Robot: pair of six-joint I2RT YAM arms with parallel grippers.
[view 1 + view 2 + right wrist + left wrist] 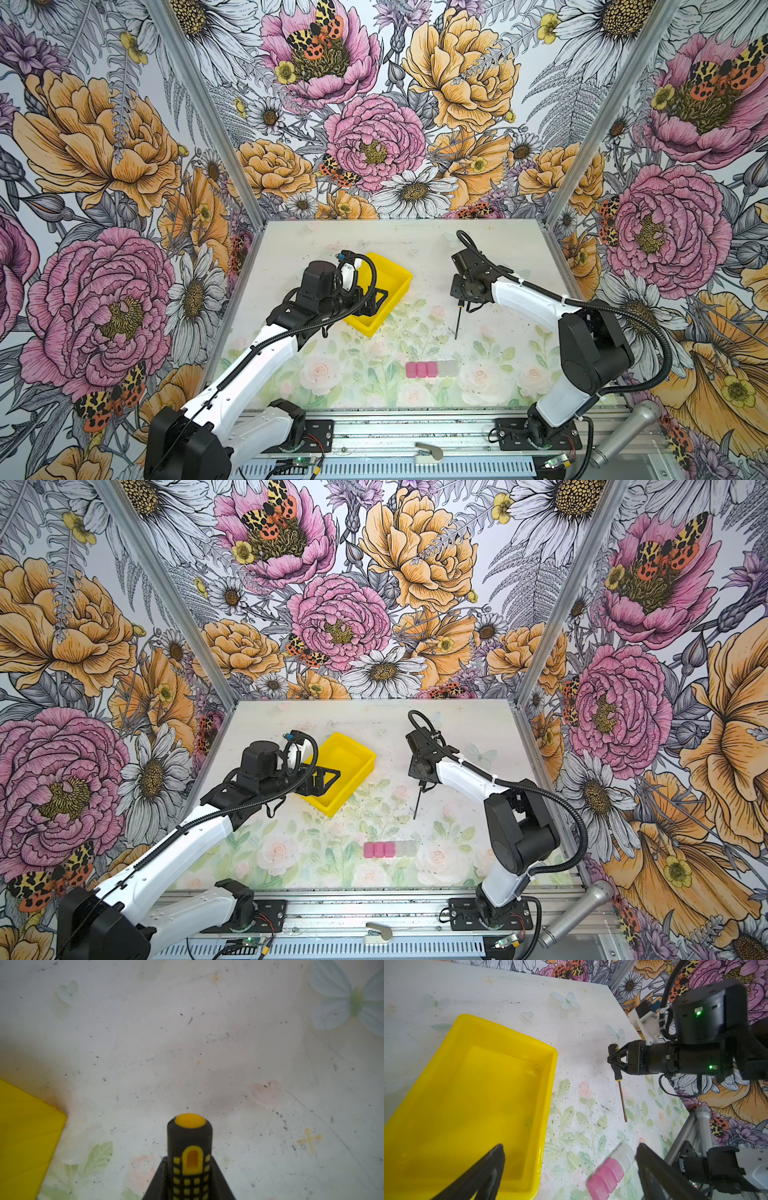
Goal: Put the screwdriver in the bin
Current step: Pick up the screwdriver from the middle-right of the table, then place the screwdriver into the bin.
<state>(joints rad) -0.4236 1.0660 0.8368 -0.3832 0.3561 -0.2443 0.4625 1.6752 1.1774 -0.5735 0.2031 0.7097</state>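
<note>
Screwdriver (621, 1095) sits out on the surface (508, 987), not in the bin (552, 1076) but well to the right of it, shaft pointing back toward the arm bases. Right claw (612, 1060) is clenched on its black-and-yellow handle; we cannot tell whether the tip is off the surface. Left claw (570, 1145) is spread wide, grasping nothing, and hangs over the bin. Step in hand, as we judge it, is lift and carry. To do it well we would raise straight up until the tip clears the rim. We would keep the shaft level, since the grip is at the handle and the long end may droop. Then we would travel left across the gap and come in over the part of the bin not under the left claw, so the two do not meet. We would line the shaft up with the bin's long side, go low, then let go so it does not bounce out. Left arm backing off first looks safer. Counts: one screwdriver, one bin, two arms, two claws. There is one row of blocks (607, 1176) toward the front edge, three pink and what look like two clear. One microphone (627, 428) sits off the front right corner.
</note>
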